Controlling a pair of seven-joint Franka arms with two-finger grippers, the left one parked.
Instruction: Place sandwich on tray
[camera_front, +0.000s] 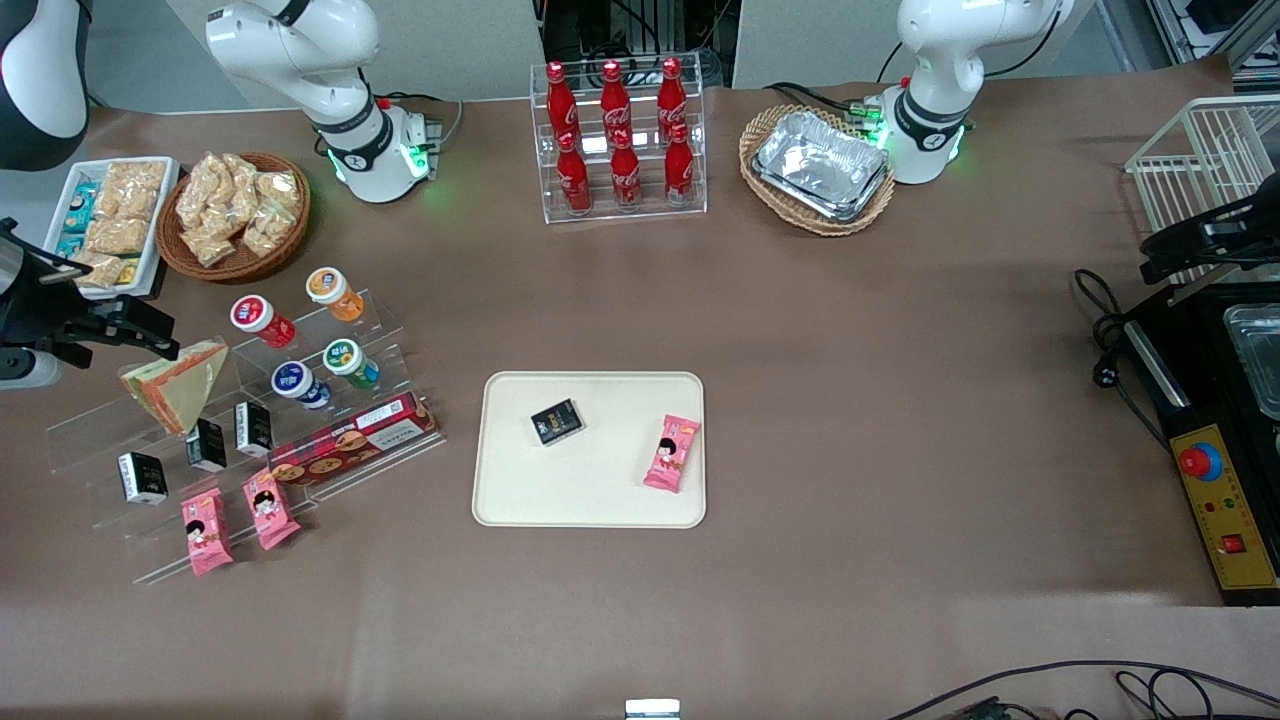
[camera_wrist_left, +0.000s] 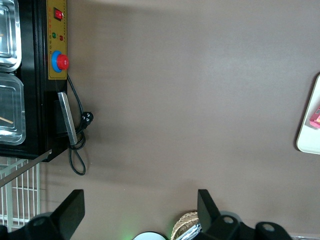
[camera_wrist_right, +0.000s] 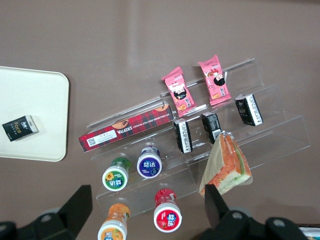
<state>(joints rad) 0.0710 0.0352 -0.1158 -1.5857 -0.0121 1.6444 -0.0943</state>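
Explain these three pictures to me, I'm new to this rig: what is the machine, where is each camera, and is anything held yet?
The machine is a pair of robot arms bolted to a brown table; only one of them works. The wide picture looks down at the table from the front. The other two come from cameras on the arms' wrists, and the parked arm's camera shows mostly bare table.

The working arm's gripper hovers open above a clear stepped shelf, over the small jars. It holds nothing. The sandwich rests on that shelf, close beside one finger.

The tray lies flat in the middle of the table. It already carries a black packet and a pink packet.
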